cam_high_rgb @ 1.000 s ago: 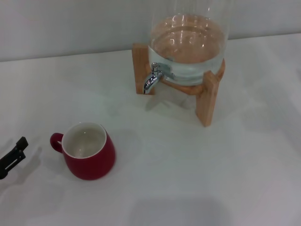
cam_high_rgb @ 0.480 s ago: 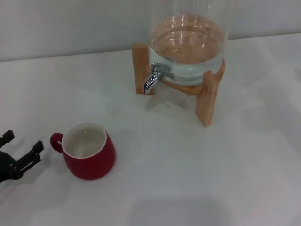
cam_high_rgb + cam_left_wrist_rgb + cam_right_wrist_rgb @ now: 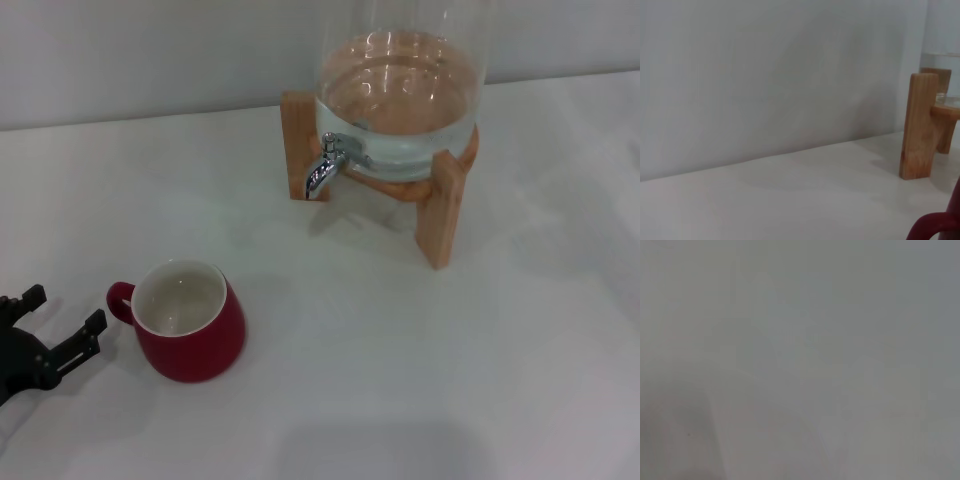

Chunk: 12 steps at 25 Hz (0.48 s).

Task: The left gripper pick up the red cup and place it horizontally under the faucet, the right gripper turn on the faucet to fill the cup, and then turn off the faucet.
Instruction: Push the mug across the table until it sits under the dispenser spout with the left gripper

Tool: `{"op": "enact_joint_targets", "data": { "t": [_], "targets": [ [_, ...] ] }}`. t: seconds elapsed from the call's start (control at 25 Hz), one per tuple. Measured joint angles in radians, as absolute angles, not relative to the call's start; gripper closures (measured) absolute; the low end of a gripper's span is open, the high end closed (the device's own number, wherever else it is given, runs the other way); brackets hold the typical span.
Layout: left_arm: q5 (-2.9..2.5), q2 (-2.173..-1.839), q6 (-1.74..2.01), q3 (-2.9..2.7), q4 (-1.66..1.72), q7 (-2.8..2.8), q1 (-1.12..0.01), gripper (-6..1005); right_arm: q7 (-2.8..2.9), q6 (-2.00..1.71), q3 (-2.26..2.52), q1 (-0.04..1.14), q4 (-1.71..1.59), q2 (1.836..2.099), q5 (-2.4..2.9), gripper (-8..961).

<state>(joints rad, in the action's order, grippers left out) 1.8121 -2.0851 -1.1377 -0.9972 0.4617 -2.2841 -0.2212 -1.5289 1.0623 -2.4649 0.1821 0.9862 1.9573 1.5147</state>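
Note:
The red cup (image 3: 190, 322) stands upright on the white table at the front left, cream inside showing, its small handle (image 3: 119, 300) pointing left. My left gripper (image 3: 62, 312) is open just left of the handle, apart from it, low over the table. The handle also shows in the left wrist view (image 3: 935, 227). The chrome faucet (image 3: 325, 165) juts from the glass water dispenser (image 3: 400, 95) on its wooden stand (image 3: 445, 205) at the back, spout down. The right gripper is out of view.
The white table (image 3: 400, 370) runs to a grey wall at the back. The wooden stand's leg shows in the left wrist view (image 3: 917, 127). The right wrist view shows only a blank grey surface.
My left gripper has come in from the left edge toward the cup's handle and its fingers now show spread apart. The cup and dispenser have not moved.

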Motion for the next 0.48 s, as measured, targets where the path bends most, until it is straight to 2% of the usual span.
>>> {"op": "enact_joint_targets", "data": {
  "t": [0.48],
  "targets": [
    [1.811, -2.083, -1.092, -1.033, 0.429, -2.278, -0.276, 133, -1.529, 1.057, -2.465, 0.184, 0.981, 1.957, 1.515, 229]
  ]
}}
